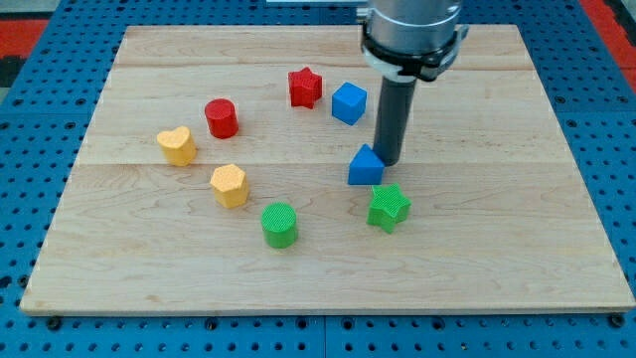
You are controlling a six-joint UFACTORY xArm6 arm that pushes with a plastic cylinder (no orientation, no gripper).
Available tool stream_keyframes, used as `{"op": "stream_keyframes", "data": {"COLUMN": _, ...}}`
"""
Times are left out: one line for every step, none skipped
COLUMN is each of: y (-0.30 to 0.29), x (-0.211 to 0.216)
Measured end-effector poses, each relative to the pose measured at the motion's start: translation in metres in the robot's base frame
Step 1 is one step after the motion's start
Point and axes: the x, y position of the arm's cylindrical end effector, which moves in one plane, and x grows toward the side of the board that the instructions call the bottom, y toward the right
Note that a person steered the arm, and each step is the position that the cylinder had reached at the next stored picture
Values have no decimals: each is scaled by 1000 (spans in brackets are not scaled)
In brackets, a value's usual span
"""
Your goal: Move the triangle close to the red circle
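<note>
The blue triangle [365, 167] sits near the middle of the wooden board [328, 278]. The red circle [222, 118] stands well to the view's left of it and a little higher. My tip [387, 160] is on the board just at the triangle's upper right side, touching it or nearly so. The rod rises from there to the arm at the view's top.
A blue cube [349, 102] and a red star [305, 87] lie above the triangle. A green star [388, 208] is just below it. A green cylinder [280, 225], a yellow hexagon [230, 185] and a yellow heart [177, 145] lie to the left.
</note>
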Motion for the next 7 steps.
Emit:
{"op": "stream_keyframes", "data": {"y": 8, "x": 0}}
{"op": "stream_keyframes", "data": {"y": 32, "x": 9}}
{"op": "stream_keyframes", "data": {"y": -8, "x": 35}}
{"op": "stream_keyframes", "data": {"y": -41, "x": 42}}
{"op": "stream_keyframes", "data": {"y": -65, "x": 14}}
{"op": "stream_keyframes", "data": {"y": -88, "x": -4}}
{"op": "stream_keyframes", "data": {"y": -94, "x": -5}}
